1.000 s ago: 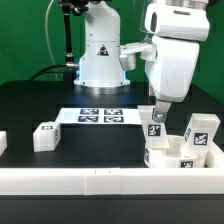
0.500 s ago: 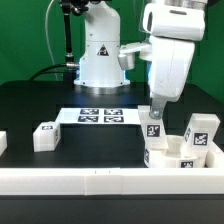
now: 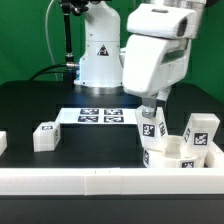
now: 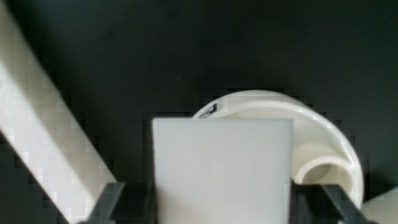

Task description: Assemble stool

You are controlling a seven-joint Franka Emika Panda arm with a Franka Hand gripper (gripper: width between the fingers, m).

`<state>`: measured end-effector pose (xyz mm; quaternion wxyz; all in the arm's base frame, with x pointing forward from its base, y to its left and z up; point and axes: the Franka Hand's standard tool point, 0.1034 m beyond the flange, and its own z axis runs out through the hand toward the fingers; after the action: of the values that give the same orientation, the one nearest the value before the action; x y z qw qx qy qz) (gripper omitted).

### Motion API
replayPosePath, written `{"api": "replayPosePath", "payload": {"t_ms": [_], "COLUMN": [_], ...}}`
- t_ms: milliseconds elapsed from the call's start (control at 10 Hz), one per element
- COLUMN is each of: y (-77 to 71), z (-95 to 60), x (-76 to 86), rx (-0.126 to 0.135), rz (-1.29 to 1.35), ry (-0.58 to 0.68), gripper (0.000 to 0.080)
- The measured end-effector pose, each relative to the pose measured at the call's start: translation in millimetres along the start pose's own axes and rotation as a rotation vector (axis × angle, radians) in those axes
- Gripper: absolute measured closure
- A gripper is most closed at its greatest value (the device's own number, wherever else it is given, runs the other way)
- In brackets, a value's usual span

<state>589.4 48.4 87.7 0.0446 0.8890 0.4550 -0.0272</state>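
The round white seat disc (image 3: 176,154) lies at the exterior view's right, against the white rail. One tagged leg (image 3: 200,133) stands upright in it at the right side. My gripper (image 3: 153,117) is shut on a second tagged white leg (image 3: 152,126) and holds it upright over the seat's near-left part. In the wrist view this leg (image 4: 219,165) fills the space between my fingers (image 4: 112,200), with the seat's curved rim (image 4: 294,115) beyond it. A third leg (image 3: 44,135) lies on the table at the left.
A long white border rail (image 3: 100,180) runs along the front edge and shows in the wrist view (image 4: 45,120). The marker board (image 3: 98,115) lies flat in the middle. Another white part (image 3: 2,142) sits at the left edge. The robot's base (image 3: 100,55) stands behind.
The wrist has turned about its upright axis, so the gripper body now faces differently and looks wider. The held leg stays over the seat's near-left part, slightly rotated.
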Motion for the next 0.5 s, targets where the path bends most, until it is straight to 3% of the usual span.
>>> {"api": "replayPosePath", "payload": {"t_ms": [500], "y": [-9.5], "z": [-0.4], "x": [3.8], "rx": [0.001], "rz": [0.583], "ry": [0.006], "gripper": [0.0465]}}
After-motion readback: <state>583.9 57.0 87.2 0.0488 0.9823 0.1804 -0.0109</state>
